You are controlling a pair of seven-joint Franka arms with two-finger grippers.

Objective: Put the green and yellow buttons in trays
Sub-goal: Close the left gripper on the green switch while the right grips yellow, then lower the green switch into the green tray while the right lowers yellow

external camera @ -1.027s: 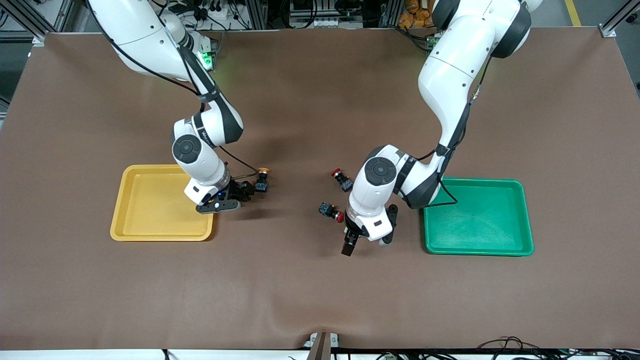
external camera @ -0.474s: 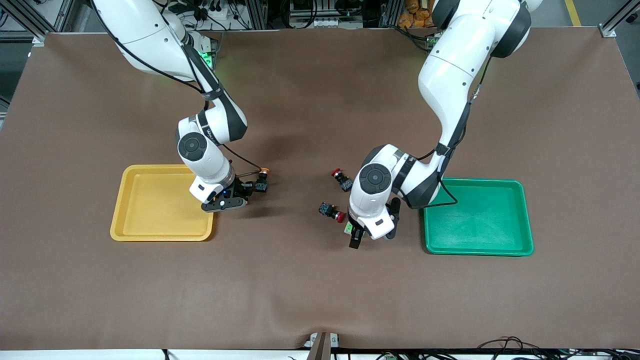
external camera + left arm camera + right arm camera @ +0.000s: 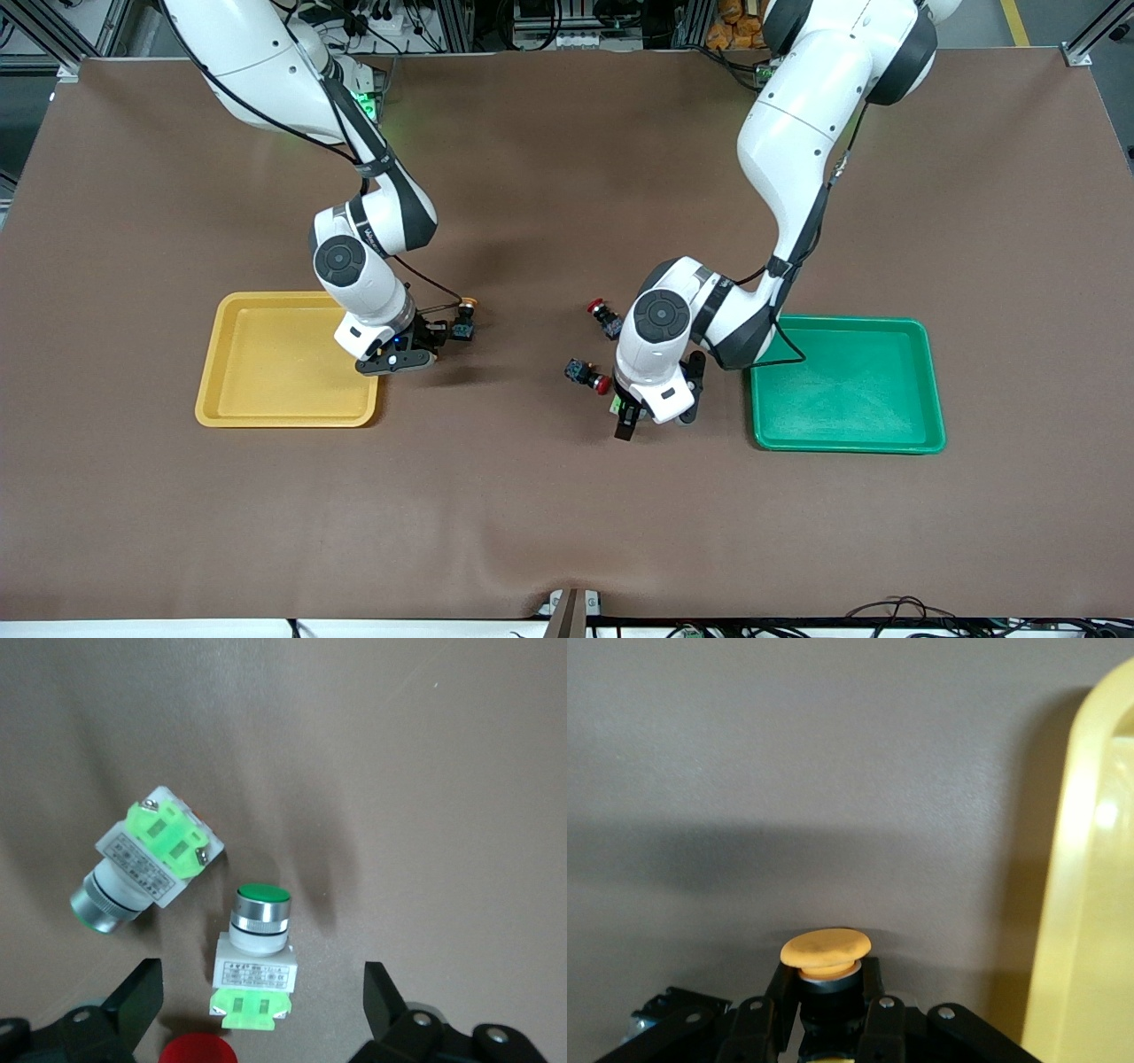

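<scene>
Nearest you, your left gripper (image 3: 627,424) hangs with jaws spread wide over two green buttons (image 3: 254,961), both on their sides, neither gripped; a red-capped switch (image 3: 586,374) lies just beside them. The green tray (image 3: 846,441) and yellow tray (image 3: 283,415) hold nothing visible, so no button is placed yet. Farther back, beside the yellow tray, your right gripper (image 3: 432,335) is pinched shut on a yellow button (image 3: 826,958), low at the table. A second red one (image 3: 605,316) lies farther back.
</scene>
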